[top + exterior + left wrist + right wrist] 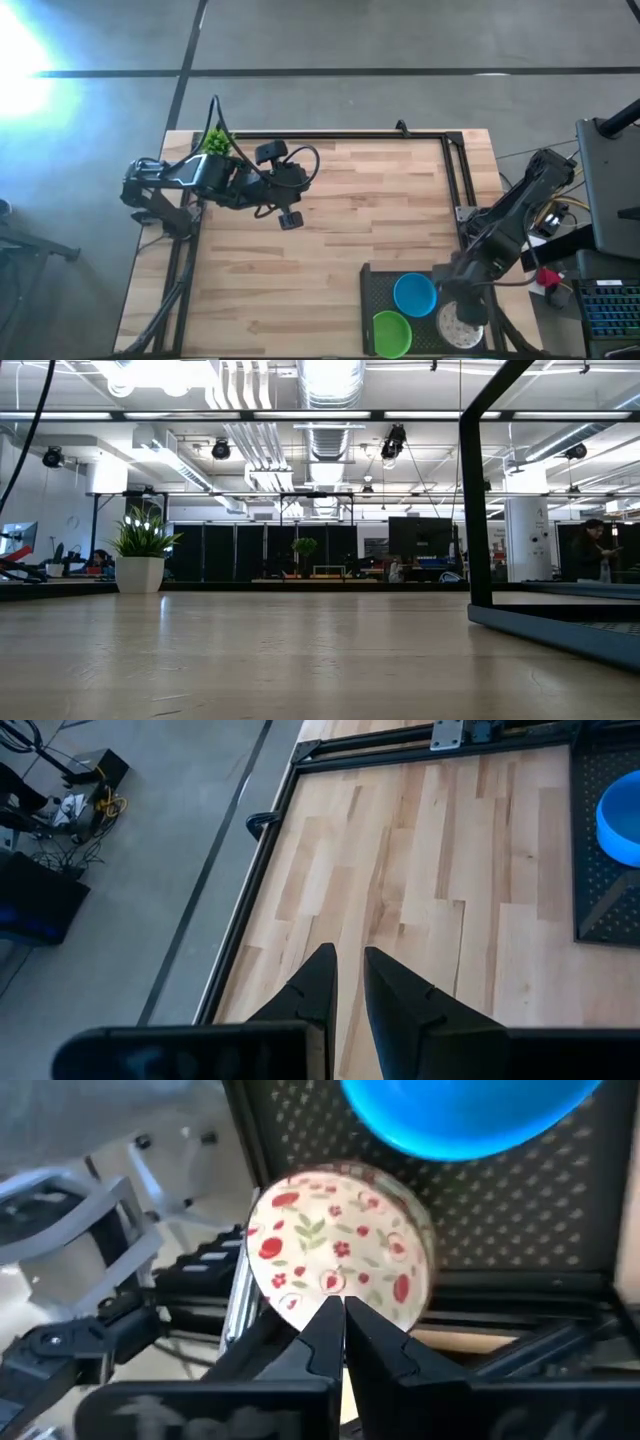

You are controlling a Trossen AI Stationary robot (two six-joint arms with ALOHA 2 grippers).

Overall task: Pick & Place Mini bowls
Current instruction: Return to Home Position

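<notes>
While the three mini bowls in view are sitting on the black shelf [375,290] at the right-hand corner of the tabletop [350,220], diagonally across from the potted plant [215,140], I am holding my right end effector [343,1312] directly over them. Its fingers are pressing together and, as far as I can see, gripping nothing. The white speckled bowl [330,1240] is lying just beneath and ahead of the fingertips, nearest the tabletop's right edge. The blue bowl [414,293] is sitting just beside it toward the middle of the tabletop, and the green bowl [391,334] is resting next to both. Whether more bowls are lying under these three I cannot tell from above. Being round, the bowls are offering no long axis to line up with. I am judging that what matters is the white bowl's rim so close under my fingertips, so any retreat is calling for height first, then a pull toward my right base. My left end effector [348,970] is waiting well apart, over bare wood near the plant's corner, its fingers standing a sliver apart and carrying nothing
</notes>
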